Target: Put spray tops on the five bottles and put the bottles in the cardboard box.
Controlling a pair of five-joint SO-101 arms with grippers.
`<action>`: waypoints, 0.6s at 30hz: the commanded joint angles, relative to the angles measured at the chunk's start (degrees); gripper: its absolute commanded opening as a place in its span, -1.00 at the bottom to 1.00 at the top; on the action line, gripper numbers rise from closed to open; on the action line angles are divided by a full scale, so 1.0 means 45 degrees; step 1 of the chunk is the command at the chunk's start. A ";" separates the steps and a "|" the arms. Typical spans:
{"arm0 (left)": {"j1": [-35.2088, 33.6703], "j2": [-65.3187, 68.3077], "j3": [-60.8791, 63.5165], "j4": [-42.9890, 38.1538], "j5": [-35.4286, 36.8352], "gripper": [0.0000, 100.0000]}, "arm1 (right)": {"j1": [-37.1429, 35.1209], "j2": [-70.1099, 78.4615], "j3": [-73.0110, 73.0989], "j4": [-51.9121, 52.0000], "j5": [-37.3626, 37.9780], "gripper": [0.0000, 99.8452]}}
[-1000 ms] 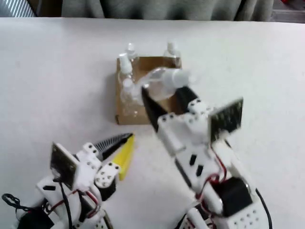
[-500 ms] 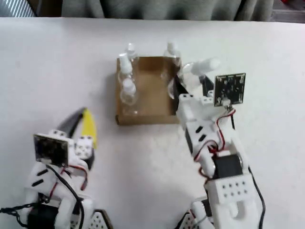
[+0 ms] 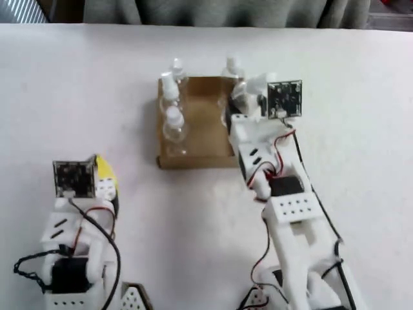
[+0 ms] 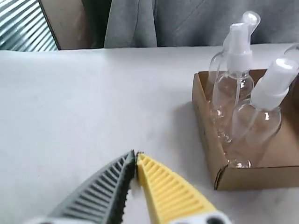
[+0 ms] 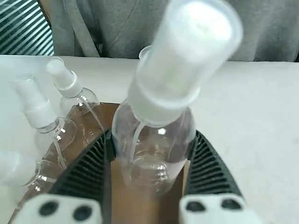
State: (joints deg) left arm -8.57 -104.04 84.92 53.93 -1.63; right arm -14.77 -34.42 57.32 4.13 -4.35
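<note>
In the high view, the cardboard box is seen on the white table, and a capped bottle is clamped in the right gripper at the box's right wall. Three of the other bottles are stood along its left side, and the fourth at its back right corner. The left gripper is held well apart from the box. In the left wrist view, its grey and yellow fingers are pressed together on nothing. In the right wrist view, the capped bottle is squeezed at its body between black fingers, above the box.
</note>
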 commanded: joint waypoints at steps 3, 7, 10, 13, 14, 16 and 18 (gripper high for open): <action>-0.0147 -0.0186 0.0586 -0.0625 -0.0137 -0.96 | 0.0068 0.0987 -0.0195 -0.1592 -0.0117 -0.97; -0.0166 -0.0186 0.0879 -0.0625 -0.0137 -0.96 | 0.0049 0.1866 -0.0391 -0.2413 -0.0098 -0.97; -0.0088 -0.0186 0.1446 -0.0645 -0.0156 -0.96 | 0.0127 0.2803 -0.0918 -0.2452 -0.0098 -0.97; -0.0147 -0.0186 0.2032 -0.1035 -0.0821 -0.96 | 0.0127 0.3780 -0.1446 -0.2471 -0.0117 -0.97; -0.0147 -0.0186 0.2286 -0.1192 -0.1055 -0.96 | 0.0088 0.4054 -0.1582 -0.2471 -0.0117 -0.97; -0.0088 -0.0186 0.2696 -0.1465 -0.1426 -0.96 | 0.0068 0.4542 -0.1817 -0.2471 -0.0117 -0.97; -0.0147 -0.0186 0.2676 -0.1446 -0.1641 -0.96 | 0.0068 0.4991 -0.2071 -0.2471 -0.0117 -0.97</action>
State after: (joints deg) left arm -8.75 -104.31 97.05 49.27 -7.16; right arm -14.77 -12.79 52.13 -5.54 -4.35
